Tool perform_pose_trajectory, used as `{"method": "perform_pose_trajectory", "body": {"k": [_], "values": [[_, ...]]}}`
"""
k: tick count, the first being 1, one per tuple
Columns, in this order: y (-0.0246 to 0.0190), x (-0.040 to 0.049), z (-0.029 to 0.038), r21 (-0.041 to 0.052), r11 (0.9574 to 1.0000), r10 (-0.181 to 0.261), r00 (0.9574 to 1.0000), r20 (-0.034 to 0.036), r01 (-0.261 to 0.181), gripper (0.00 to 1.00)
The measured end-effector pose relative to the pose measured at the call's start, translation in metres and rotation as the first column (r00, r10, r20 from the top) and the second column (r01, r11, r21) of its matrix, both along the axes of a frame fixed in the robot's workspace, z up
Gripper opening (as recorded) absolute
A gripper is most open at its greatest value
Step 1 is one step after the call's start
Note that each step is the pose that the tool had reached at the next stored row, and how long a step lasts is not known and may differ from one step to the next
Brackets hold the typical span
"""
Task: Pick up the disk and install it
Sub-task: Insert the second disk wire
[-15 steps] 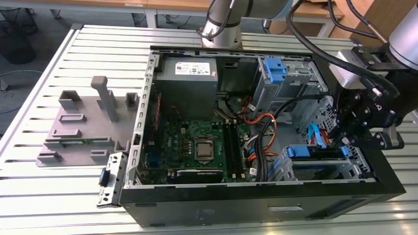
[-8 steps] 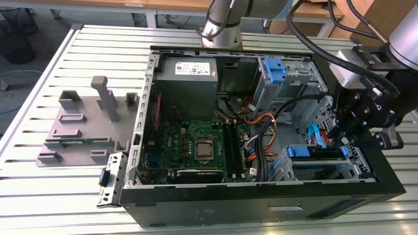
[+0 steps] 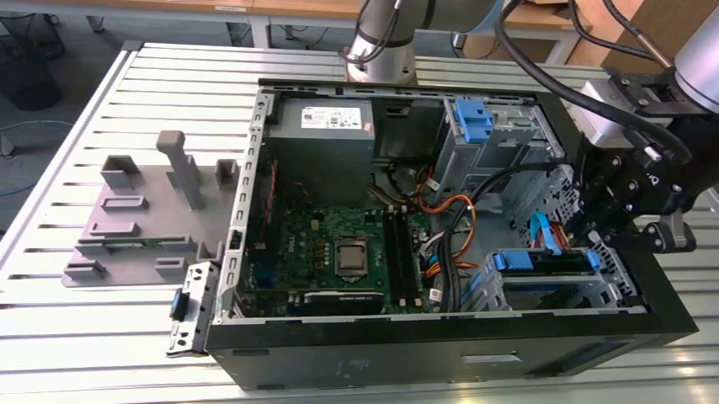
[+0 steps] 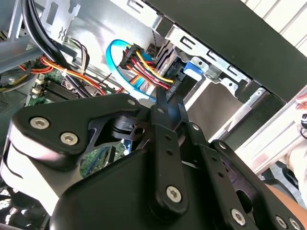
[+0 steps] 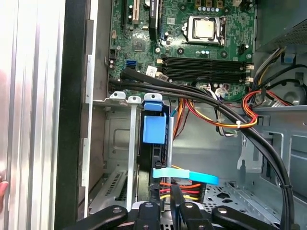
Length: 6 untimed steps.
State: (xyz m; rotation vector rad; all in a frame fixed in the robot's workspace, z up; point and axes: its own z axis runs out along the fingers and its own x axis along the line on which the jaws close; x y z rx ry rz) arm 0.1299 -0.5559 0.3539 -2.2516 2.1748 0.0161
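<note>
Disk (image 3: 546, 262) sits in lower drive cage of open computer case (image 3: 450, 345), blue bracket showing. Gripper (image 5: 163, 203) at disk's cabled end, fingers nearly together; whether they grip it, cannot tell.

A robotics lab bench: an open computer case (image 3: 450, 337) lies on a slotted aluminium table (image 3: 67, 337), grey fixture blocks (image 3: 135, 219) at nine o'clock.

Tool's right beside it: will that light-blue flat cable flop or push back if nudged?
The light-blue cable probably flexes yet springs back: it is a thin flat ribbon holding a curve. Likely light, but its end near the disk seems anchored, so it may tug.
</note>
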Motion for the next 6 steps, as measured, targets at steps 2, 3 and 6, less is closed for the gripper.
{"method": "perform_pose_trajectory", "body": {"k": [2,3,6], "values": [[0.0000,0.0000,0.0007,0.0003,1.0000,0.000,1.0000,0.0000,0.000,0.24],[0.0000,0.0000,0.0011,0.0001,1.0000,0.000,1.0000,0.0000,0.000,0.24],[0.0000,0.0000,0.0014,0.0001,1.0000,0.000,1.0000,0.0000,0.000,0.24]]}}
